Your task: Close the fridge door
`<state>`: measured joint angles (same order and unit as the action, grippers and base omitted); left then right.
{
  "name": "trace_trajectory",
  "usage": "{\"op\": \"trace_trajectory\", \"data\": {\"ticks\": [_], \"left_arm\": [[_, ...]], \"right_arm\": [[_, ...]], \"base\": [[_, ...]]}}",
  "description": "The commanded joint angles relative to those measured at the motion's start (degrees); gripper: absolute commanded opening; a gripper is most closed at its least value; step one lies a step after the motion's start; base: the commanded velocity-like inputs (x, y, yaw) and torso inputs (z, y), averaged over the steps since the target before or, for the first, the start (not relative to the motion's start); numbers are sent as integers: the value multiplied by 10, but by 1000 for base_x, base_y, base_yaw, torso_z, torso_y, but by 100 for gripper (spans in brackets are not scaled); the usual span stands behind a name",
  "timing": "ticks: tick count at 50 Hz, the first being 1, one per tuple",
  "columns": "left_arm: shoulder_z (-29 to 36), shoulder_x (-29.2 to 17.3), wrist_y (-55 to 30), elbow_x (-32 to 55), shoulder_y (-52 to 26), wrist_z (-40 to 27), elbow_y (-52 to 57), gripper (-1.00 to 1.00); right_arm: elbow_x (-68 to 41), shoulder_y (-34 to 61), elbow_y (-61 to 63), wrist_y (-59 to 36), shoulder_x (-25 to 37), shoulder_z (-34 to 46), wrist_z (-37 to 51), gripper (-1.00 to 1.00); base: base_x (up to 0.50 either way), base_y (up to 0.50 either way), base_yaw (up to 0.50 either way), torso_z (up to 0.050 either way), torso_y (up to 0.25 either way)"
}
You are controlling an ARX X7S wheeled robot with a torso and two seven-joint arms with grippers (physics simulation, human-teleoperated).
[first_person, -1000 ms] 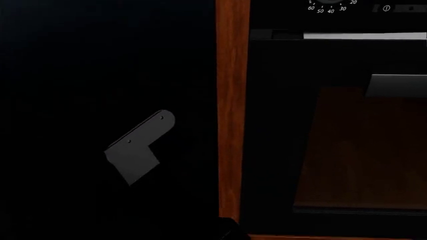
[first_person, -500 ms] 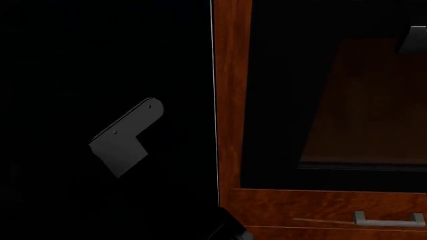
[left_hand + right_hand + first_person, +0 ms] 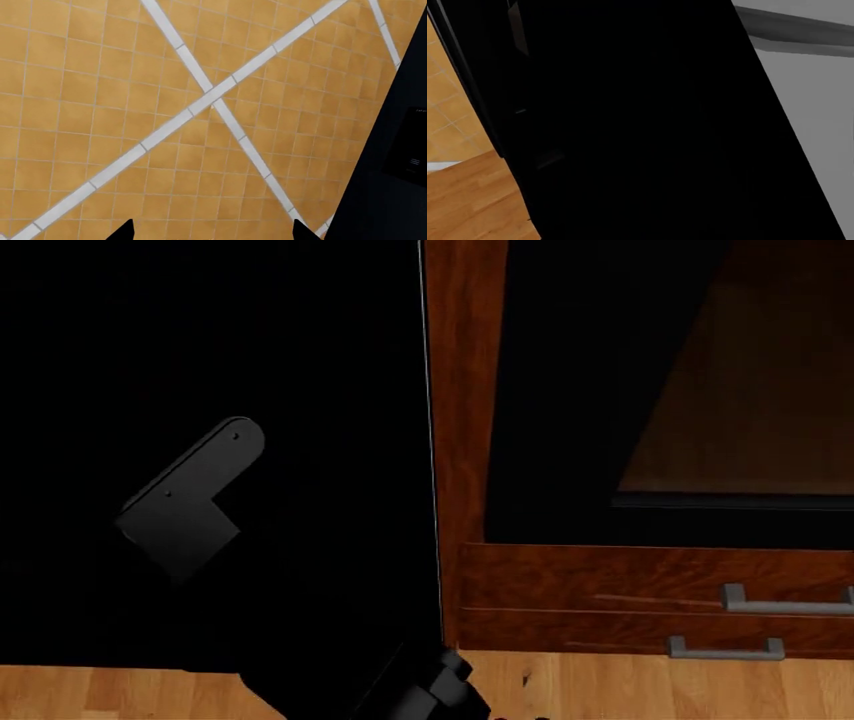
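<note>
The fridge door point(image 3: 267, 340) is a plain glossy-black slab that fills the left half of the head view. A thin white line runs along its right edge, beside a reddish wood panel point(image 3: 465, 390). In front of the door a grey bracket-shaped piece point(image 3: 187, 502) shows, seemingly part of my left arm. In the left wrist view, my left gripper point(image 3: 213, 231) is open; its two black fingertips point(image 3: 125, 232) stand far apart with nothing between them. It faces an orange tiled wall point(image 3: 100, 100). The right wrist view is mostly black, and no fingers can be made out there.
The black oven door point(image 3: 641, 390) with its tinted window is right of the wood panel. Below it are wood drawers with metal handles point(image 3: 785, 600). Wood floor point(image 3: 641, 685) lies along the bottom. A black robot part point(image 3: 434, 688) sits low in the middle. A black surface point(image 3: 387, 190) borders the tiles.
The head view has tilted down: the oven rose in the picture, and the drawers and wood floor came into sight. The grey bracket drifted left and up.
</note>
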<state>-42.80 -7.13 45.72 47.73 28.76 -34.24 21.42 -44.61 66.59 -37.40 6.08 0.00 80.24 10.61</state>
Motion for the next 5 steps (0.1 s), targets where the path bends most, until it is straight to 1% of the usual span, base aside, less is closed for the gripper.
{"op": "trace_trajectory", "data": {"ticks": [1, 5], "left_arm": [[-1, -1, 4, 19, 5, 13, -2, 100], [-2, 0, 4, 20, 6, 14, -1, 100]], "right_arm": [[-87, 32, -67, 39, 0, 76, 38, 100], [-90, 33, -69, 40, 1, 76, 38, 100]], "base": [[12, 5, 5, 0, 0], [4, 1, 2, 0, 0]]}}
